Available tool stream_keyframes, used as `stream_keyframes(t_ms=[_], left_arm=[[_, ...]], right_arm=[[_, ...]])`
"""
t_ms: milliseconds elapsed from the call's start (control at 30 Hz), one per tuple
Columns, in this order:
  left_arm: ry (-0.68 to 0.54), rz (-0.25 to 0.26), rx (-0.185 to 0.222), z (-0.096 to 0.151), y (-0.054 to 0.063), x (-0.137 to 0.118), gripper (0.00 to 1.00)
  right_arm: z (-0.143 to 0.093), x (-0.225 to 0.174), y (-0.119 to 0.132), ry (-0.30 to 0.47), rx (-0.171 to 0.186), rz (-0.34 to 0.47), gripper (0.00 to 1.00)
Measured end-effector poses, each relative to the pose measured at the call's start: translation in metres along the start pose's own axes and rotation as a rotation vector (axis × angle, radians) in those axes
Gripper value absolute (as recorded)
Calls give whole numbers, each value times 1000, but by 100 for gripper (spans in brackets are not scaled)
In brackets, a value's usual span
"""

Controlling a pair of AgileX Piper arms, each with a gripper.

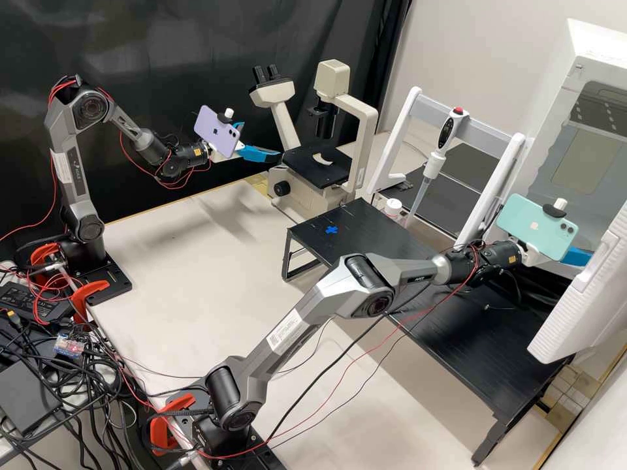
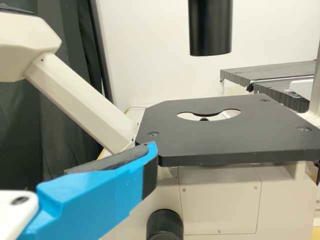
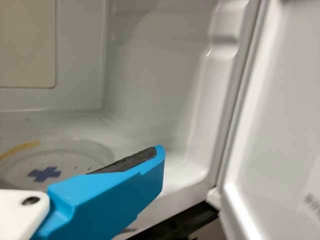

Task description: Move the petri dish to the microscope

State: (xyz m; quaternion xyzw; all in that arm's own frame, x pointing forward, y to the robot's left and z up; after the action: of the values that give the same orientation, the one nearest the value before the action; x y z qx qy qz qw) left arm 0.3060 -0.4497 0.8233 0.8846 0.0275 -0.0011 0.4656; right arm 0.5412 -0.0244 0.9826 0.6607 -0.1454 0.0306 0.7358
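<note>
Since the job is to bring a dish to the microscope [image 1: 333, 79], the left gripper [image 1: 261, 140] stands just beside the stage [image 2: 225, 142], its two blue fingers spread wide, nothing between them; presumably it is posted for a later part. Right gripper [image 1: 577, 256]: at the mouth of the oven [image 3: 150, 90], the door [image 3: 280, 100] swung aside, probably to admit it; its dark pad [image 3: 127, 161] bears on nothing, so the jaws look well parted and without a load. Dish: position cannot be told; the oven is the likely source, a judgement only. Cross [image 3: 44, 174]: blue, at the round plate [image 3: 82, 155], perhaps a placing mark. Plate: clear, glassy, low-rimmed. Oven: smooth, glossy white, with rounded corners. Stage: flat, matt black, bevelled at the corners, pierced by a rounded opening, seemingly to pass light. Tube [image 2: 210, 27]: black, cylindrical, upright above it.
</note>
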Motion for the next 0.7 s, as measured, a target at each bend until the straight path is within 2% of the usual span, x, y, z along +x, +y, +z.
stream_keyframes(t_ms=[100, 233, 400, 433, 567, 700], left_arm=[[0, 0, 0, 0, 0, 0, 100], [0, 0, 0, 0, 0, 0, 100], [0, 0, 0, 0, 0, 0, 100], [0, 0, 0, 0, 0, 0, 100], [0, 0, 0, 0, 0, 0, 100], [0, 0, 0, 0, 0, 0, 100]], right_arm=[[2, 0, 1, 2, 41, -2, 100], [2, 1, -2, 13, 73, -23, 100], [4, 5, -9, 24, 84, -69, 100], [5, 6, -12, 23, 97, -79, 100], [6, 11, -17, 34, 92, -107, 100], [7, 14, -20, 47, 106, -125, 100]])
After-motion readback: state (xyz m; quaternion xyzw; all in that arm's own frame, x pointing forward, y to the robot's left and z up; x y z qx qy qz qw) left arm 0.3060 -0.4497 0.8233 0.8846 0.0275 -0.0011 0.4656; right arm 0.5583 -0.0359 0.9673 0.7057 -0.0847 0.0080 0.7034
